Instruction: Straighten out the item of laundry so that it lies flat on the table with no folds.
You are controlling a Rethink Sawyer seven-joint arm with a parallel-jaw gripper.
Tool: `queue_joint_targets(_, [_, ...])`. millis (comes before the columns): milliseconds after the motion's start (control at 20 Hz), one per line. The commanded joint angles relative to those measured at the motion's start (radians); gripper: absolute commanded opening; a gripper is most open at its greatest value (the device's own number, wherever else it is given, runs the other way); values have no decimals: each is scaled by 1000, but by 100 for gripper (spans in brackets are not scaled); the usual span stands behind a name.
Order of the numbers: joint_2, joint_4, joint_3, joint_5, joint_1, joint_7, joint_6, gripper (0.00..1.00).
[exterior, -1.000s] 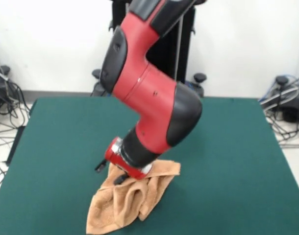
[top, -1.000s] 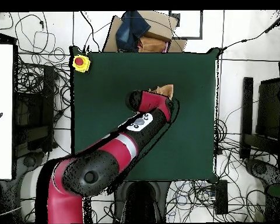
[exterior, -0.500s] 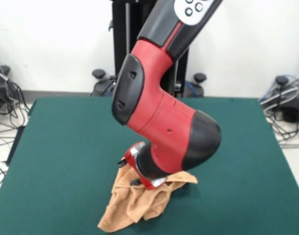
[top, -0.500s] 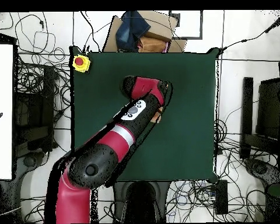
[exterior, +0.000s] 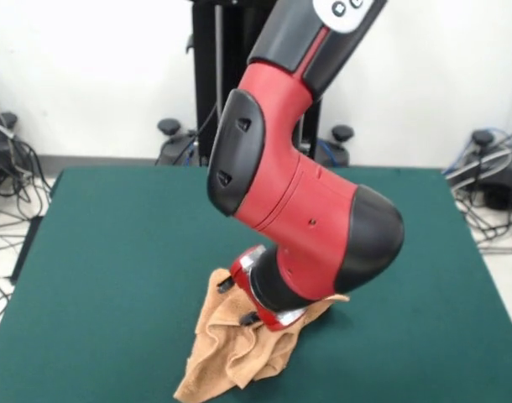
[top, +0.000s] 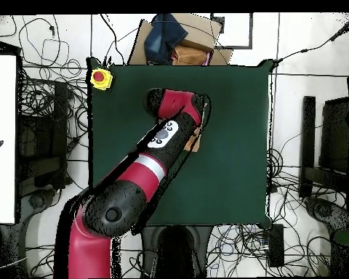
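The item of laundry (exterior: pixel 231 353), a light orange-tan terry towel, is bunched in folds near the front edge of the green table (exterior: pixel 113 235), lying low beneath the gripper. My gripper (exterior: pixel 239 306) points down towards it and is open above the cloth; its tips are over the folds. The thick red and black arm leans over the towel's right part. From overhead the arm covers nearly all of it. Only a tan sliver of the towel (top: pixel 195 140) shows beside the arm on the table (top: pixel 235 167).
A yellow box with a red button (top: pixel 100 78) sits at a table corner. A cardboard box holding dark cloth (top: pixel 179 40) stands just past the table's edge. Cables lie on the floor all round, and a white panel (top: pixel 1 138) stands at the left.
In the front view the arm has swung right and come lower in the picture. The towel has gone right with the gripper and is about as wide as before.
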State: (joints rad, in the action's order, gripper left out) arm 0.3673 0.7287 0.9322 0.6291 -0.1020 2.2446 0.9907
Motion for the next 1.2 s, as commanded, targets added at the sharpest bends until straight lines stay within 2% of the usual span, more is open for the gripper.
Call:
queue_joint_targets(50, [-130,105,-178,-29,-47,58,29,100])
queue_joint_targets(200, [-160,164,-197,-51,-79,46,-4,100])
queue_joint_targets(300, [-150,152,-181,-79,-82,36,-10,100])
queue_joint_targets(500, [-161,181,-223,-91,-100,27,-50,100])
queue_joint_targets(600, [-136,167,-233,-100,-99,44,-78,100])
queue_joint_targets(900, [-6,33,-181,-106,-68,131,-92,100])
queue_joint_targets(1200, [82,-76,-132,-83,-32,183,-91,100])
